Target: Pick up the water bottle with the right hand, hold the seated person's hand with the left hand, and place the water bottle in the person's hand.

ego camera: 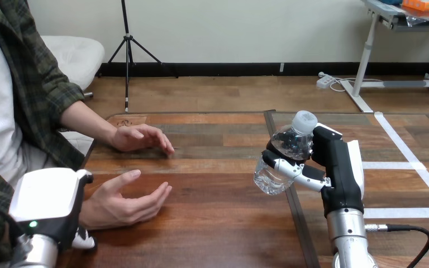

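My right robot hand [335,167] is closed around the water bottle [290,148], up above the desk [223,223]. My left robot hand [50,201] lies at the wrist of the person's nearer hand [128,202]; whether it holds, I cannot tell. I should bring the bottle slowly into that open palm.

light: bright, even | shadows: faint (soft-edged) | glare: mild on table [218,223]
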`<state>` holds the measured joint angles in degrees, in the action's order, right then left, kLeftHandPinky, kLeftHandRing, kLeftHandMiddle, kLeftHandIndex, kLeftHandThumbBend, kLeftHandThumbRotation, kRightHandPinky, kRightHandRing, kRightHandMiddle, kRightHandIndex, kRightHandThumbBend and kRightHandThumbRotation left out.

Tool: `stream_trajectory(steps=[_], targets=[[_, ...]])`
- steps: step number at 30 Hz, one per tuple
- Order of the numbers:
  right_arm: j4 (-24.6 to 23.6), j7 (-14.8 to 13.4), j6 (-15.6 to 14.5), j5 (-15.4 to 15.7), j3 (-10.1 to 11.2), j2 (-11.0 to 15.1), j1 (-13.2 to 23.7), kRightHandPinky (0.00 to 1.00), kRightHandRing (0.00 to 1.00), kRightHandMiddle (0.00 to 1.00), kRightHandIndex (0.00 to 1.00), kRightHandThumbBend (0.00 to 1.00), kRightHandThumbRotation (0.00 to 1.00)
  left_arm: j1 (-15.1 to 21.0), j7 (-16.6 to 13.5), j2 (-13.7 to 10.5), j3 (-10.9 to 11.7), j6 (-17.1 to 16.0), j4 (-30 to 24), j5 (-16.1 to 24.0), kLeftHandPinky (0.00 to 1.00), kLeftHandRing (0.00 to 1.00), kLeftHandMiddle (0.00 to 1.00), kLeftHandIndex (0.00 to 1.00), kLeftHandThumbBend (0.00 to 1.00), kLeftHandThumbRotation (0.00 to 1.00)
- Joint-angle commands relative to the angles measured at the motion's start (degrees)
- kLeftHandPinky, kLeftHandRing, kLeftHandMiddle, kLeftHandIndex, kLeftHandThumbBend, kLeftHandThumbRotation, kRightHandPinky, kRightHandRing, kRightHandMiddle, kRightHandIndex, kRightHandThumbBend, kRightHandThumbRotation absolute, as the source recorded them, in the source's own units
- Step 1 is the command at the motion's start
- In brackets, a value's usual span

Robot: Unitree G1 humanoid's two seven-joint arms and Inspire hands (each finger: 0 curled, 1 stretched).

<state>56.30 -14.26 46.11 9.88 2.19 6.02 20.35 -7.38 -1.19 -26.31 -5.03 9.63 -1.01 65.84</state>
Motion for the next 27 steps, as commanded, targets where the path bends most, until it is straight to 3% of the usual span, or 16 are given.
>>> stream_trajectory(steps=[1,27], targets=[[-3.58,-0.39,1.29,-0.28,0.3,0.37,3.29,0.34,0.39,0.45,0.48,0.72,0.0,3.72,-0.04,-0.8,-3.1,0.89,3.32,1.14,0.73,0.76,0.79,0.77,0.95,0.0],[-3.41,-0.51,1.18,0.03,0.24,0.91,3.73,0.33,0.38,0.44,0.47,0.72,0.0,6.98,-2.16,-0.89,-7.09,2.43,9.26,-1.3,0.69,0.71,0.73,0.72,0.9,0.0]])
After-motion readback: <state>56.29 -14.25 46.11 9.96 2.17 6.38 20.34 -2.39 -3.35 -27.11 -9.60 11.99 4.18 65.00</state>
